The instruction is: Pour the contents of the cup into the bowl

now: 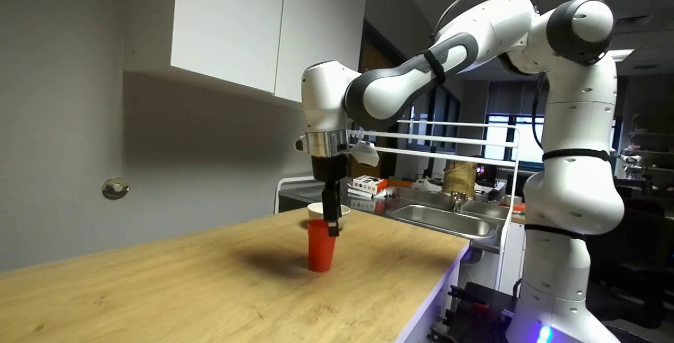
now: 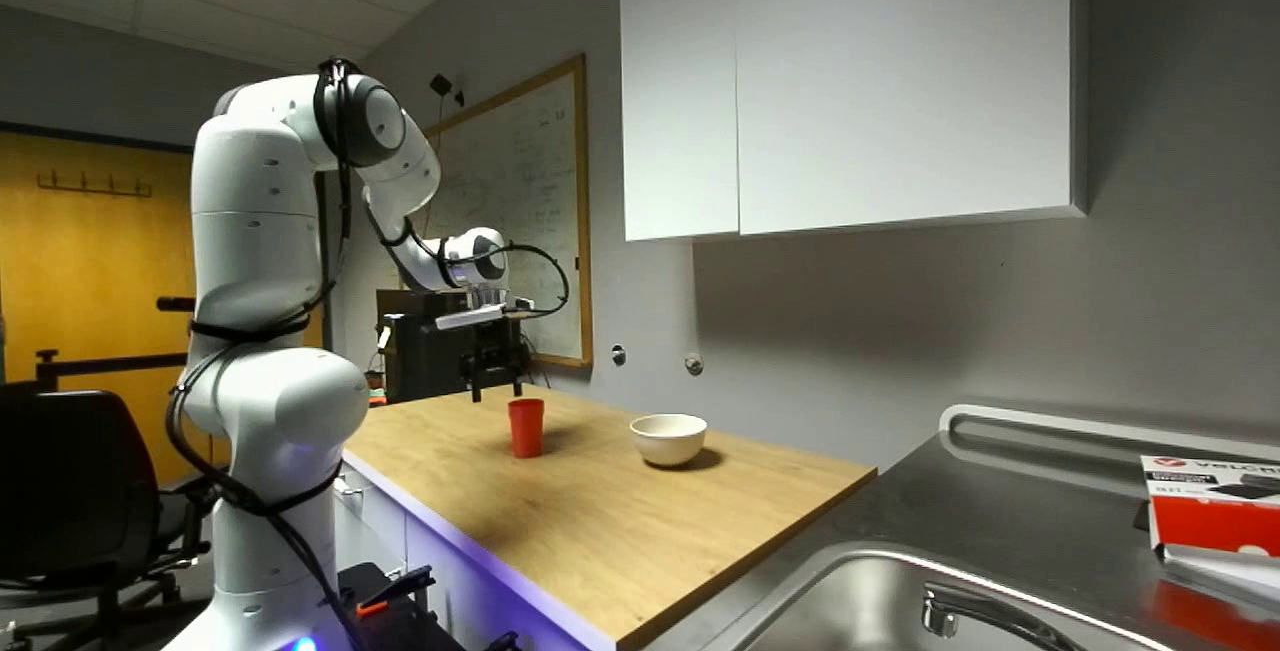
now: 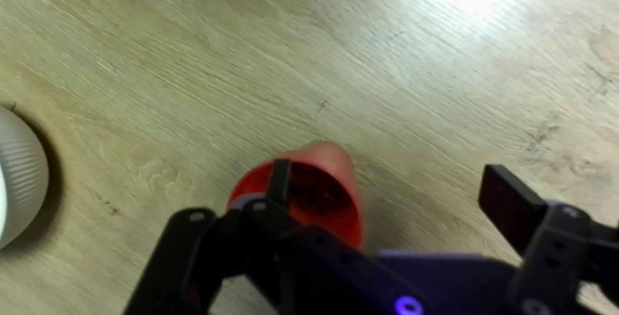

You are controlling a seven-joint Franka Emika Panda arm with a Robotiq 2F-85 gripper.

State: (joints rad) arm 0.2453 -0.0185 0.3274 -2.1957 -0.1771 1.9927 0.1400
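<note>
The red cup stands upright on the wooden tabletop; it also shows in an exterior view and in the wrist view. Dark contents show inside it, too dim to identify. The cream bowl stands apart from the cup; it is partly hidden behind the gripper and cup in an exterior view and cut off at the left edge of the wrist view. My gripper is open and empty near cup-rim height. In the wrist view, one finger overlaps the cup's mouth; the other is over bare table.
A white wall cabinet hangs above the wooden tabletop. A metal sink and a dark counter lie beyond the tabletop's end. A red and white box stands on that counter. A white rail frame stands near the sink.
</note>
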